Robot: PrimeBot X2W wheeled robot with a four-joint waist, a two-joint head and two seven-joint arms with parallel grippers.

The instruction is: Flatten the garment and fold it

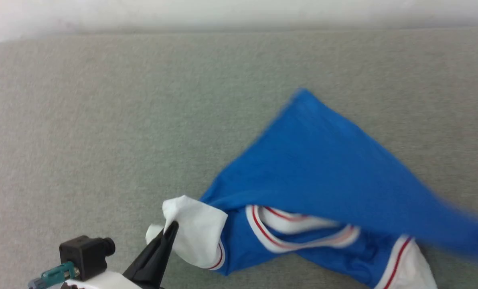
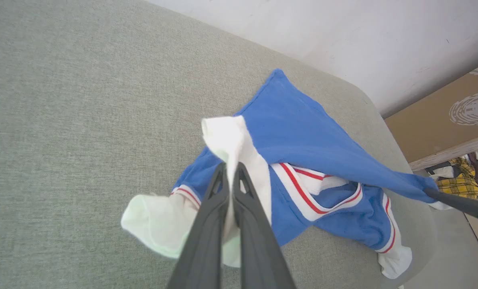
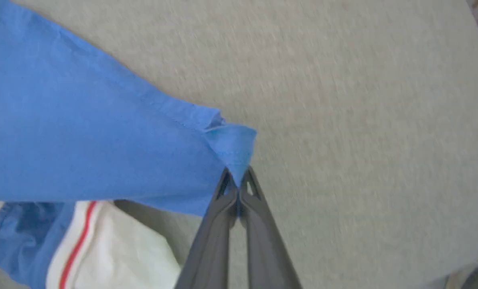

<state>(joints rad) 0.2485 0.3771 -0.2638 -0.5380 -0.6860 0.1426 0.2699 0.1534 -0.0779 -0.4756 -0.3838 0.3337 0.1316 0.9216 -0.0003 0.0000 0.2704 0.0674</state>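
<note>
The bright blue jersey T-shirt with white sleeves and red-striped collar (image 1: 323,160) lies crumpled at the lower right of the head view on the grey fabric-covered bench (image 1: 102,100). One blue corner is drawn out toward the right edge. The two hands pinch opposite parts, probably to stretch the cloth flat before folding. The left hand (image 2: 231,168), jaws closed, grips a white sleeve (image 2: 231,136). The right hand (image 3: 237,174), jaws closed, grips a blue hem corner (image 3: 233,146).
</note>
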